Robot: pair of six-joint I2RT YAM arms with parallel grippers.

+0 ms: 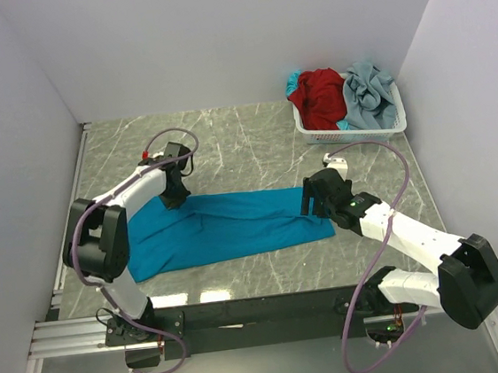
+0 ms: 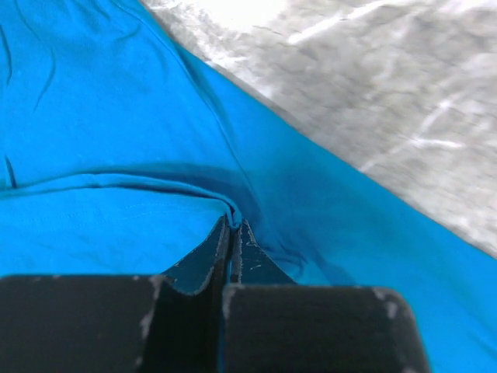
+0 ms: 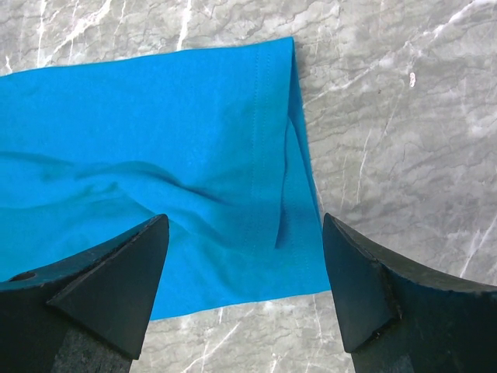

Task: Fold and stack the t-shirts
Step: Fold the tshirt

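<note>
The blue shirt (image 1: 227,229) lies spread on the desk (image 1: 244,142) in front of me. My left hand (image 1: 177,194) is pinched tight on a fold at its far edge. My right hand (image 3: 245,225) hangs wide open over its right end, holding nothing.

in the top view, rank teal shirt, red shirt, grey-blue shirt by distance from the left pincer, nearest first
1. teal shirt, pinched in the left pincer
2. red shirt, left in the basket
3. grey-blue shirt, right in the basket
</note>
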